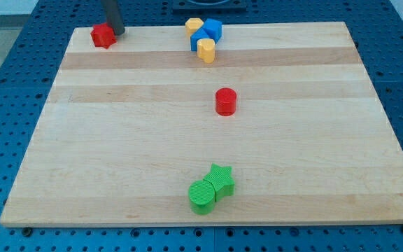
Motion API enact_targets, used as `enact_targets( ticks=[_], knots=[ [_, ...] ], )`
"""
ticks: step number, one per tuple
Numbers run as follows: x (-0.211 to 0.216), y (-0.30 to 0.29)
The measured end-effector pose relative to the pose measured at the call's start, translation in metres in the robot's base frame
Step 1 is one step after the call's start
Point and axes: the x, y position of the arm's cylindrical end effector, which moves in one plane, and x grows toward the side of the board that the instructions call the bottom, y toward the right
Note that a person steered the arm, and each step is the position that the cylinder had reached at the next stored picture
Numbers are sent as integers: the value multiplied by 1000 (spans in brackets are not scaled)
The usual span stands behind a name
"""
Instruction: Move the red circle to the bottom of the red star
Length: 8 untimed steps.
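The red circle stands a little right of the board's middle. The red star lies at the view's top left, near the board's far edge. My tip is just to the right of the red star, touching or nearly touching it, and far up and left of the red circle.
A cluster at the view's top centre holds a yellow block, a blue block, another blue block and a yellow heart. A green circle and a green star touch near the bottom edge of the wooden board.
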Motion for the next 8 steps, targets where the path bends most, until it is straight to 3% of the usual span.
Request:
enact_targets(
  ticks=[1,2,4,5,6,7,8],
  knots=[
    [57,28],
    [143,32],
    [270,201],
    [259,268],
    [204,233],
    [176,208],
    [190,165]
  ],
)
